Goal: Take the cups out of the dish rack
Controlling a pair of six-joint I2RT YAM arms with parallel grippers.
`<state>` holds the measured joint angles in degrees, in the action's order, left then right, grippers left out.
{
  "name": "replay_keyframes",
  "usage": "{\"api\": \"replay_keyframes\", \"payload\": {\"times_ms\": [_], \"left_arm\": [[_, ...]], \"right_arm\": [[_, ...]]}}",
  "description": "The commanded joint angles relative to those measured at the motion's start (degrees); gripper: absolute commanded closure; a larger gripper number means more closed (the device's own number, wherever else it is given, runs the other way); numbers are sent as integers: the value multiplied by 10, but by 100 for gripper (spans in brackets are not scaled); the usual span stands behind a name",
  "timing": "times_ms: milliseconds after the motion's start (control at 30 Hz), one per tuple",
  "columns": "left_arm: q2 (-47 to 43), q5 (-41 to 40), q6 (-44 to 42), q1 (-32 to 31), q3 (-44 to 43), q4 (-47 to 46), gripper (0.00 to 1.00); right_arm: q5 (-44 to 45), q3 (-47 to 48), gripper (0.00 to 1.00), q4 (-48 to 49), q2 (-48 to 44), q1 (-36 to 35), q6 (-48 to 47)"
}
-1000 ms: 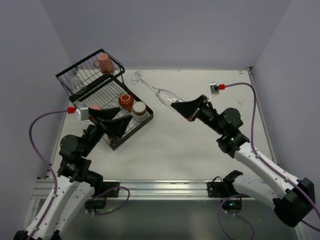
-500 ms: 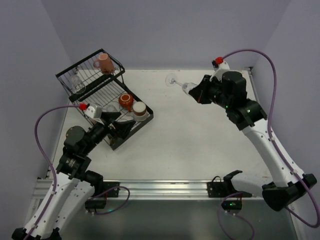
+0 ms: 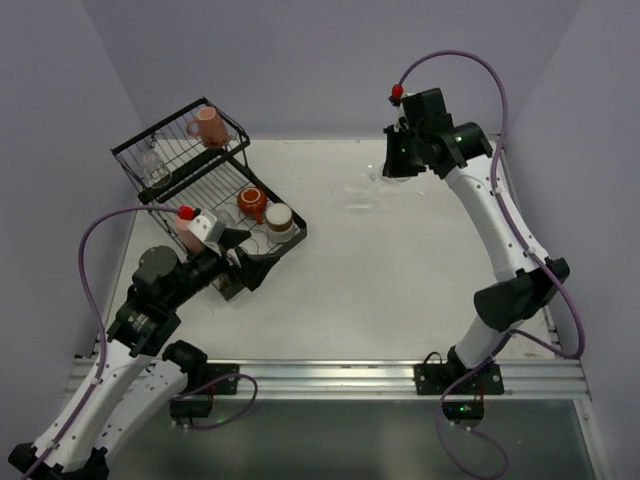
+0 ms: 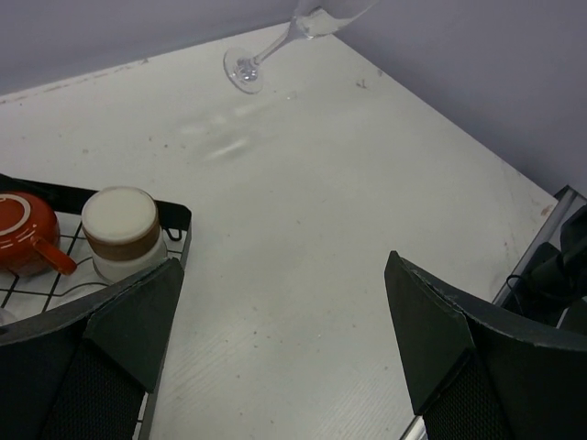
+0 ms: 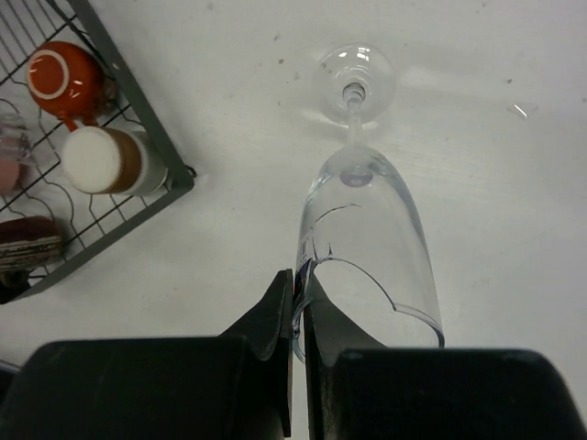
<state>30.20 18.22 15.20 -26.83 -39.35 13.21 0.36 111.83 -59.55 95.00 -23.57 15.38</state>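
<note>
Dish rack [image 3: 205, 185] sat at the far-left of the table [image 3: 400, 270], with a pink mug [image 3: 208, 126] in its raised basket and an orange-red mug [image 3: 252, 203] and brown-banded cup [image 3: 279, 219] on its tray. Left gripper [image 4: 282, 275] hung spread wide over the rack's near corner. Right gripper [image 5: 300, 302] pinched the rim of a clear stemmed glass [image 5: 362, 229], foot downward, well apart from the rack.

Your surroundings: table, walls, rail.
You have a white table [image 3: 380, 270] flecked with small dark specks, with a few pale streaks [image 4: 220, 142] toward its far side. Plain lavender walls [image 3: 330, 60] close it in at the back and on both sides. A silver metal rail [image 3: 330, 376] runs along the near edge.
</note>
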Motion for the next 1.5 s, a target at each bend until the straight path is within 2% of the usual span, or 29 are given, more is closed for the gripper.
{"api": "replay_keyframes", "payload": {"times_ms": [0,167,333,600,1200,1367,1467], "left_arm": [[0,-20,-25,-18,-2,9,0],[7,-21,-25,-40,-2,9,0],[12,-21,-25,-52,-1,9,0],[21,-26,-25,-56,-1,9,0],[41,-35,-25,-52,-3,10,0],[46,-35,-24,-50,-4,10,0],[48,-35,-24,-48,-3,10,0]], "right_arm": [[27,72,100,-54,33,5,-29],[32,158,100,-110,104,10,-46],[31,203,100,-138,149,13,-56],[19,233,100,-140,207,19,-61],[10,259,100,-131,265,26,-80],[10,262,95,-124,270,27,-87],[10,270,88,-122,277,27,-90]]}}
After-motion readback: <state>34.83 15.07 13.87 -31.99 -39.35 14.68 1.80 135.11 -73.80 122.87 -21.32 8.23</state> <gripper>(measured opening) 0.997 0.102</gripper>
